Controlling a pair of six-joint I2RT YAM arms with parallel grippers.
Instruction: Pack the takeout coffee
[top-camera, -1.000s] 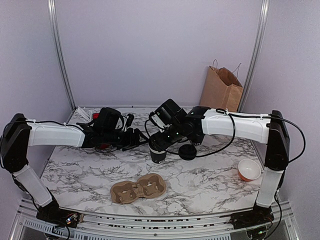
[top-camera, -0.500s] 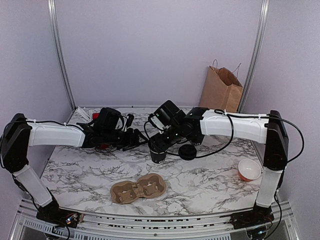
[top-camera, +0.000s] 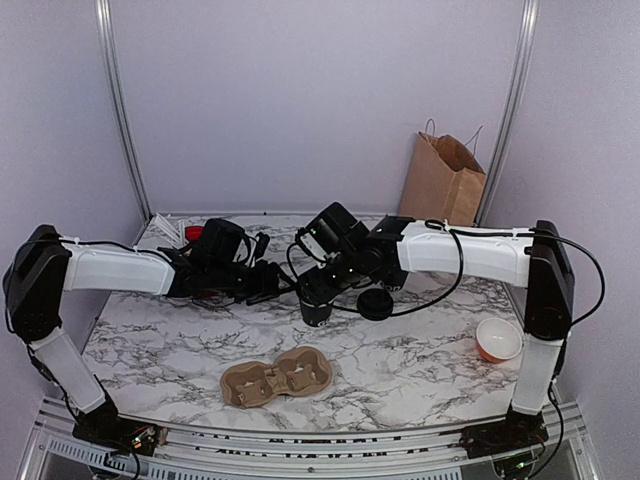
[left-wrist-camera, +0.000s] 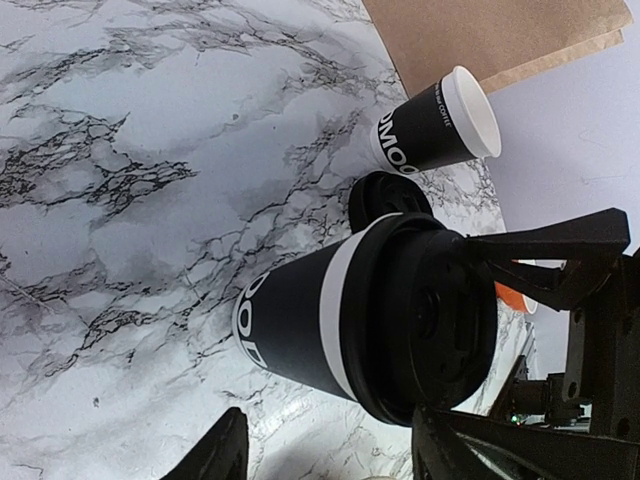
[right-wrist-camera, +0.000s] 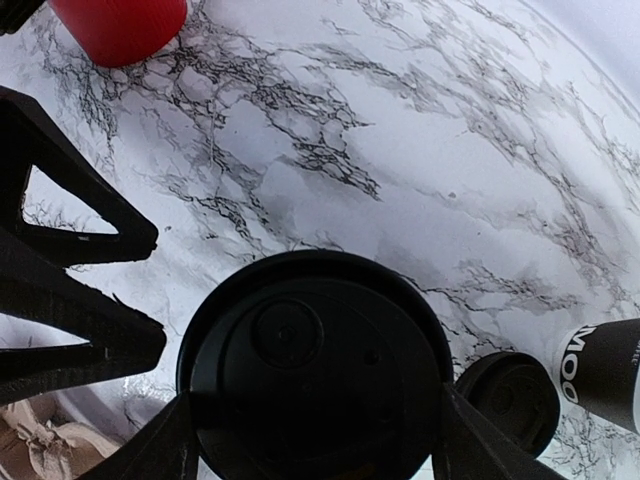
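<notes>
The takeout coffee (left-wrist-camera: 330, 325) is a black cup with white print and a black lid (right-wrist-camera: 310, 375), standing mid-table (top-camera: 318, 313). My right gripper (right-wrist-camera: 312, 445) comes down from above, and its fingers (right-wrist-camera: 470, 440) press on both sides of the lid. My left gripper (left-wrist-camera: 330, 462) is open at the cup's left side (top-camera: 272, 284), with its fingers (left-wrist-camera: 225, 452) partly spread and not touching the cup. In the right wrist view the left gripper's dark fingers (right-wrist-camera: 70, 270) sit just left of the lid.
A second black cup (left-wrist-camera: 435, 125) with no lid and a loose black lid (top-camera: 375, 303) stand just right of the coffee. A cardboard cup carrier (top-camera: 277, 378) lies near the front. A paper bag (top-camera: 442, 180) stands back right, an orange bowl (top-camera: 498, 340) sits right, and a red cup (right-wrist-camera: 120, 25) sits back left.
My left gripper has stayed almost in place, and its jaws have narrowed. The right gripper has stayed on the lid, shifting only slightly.
</notes>
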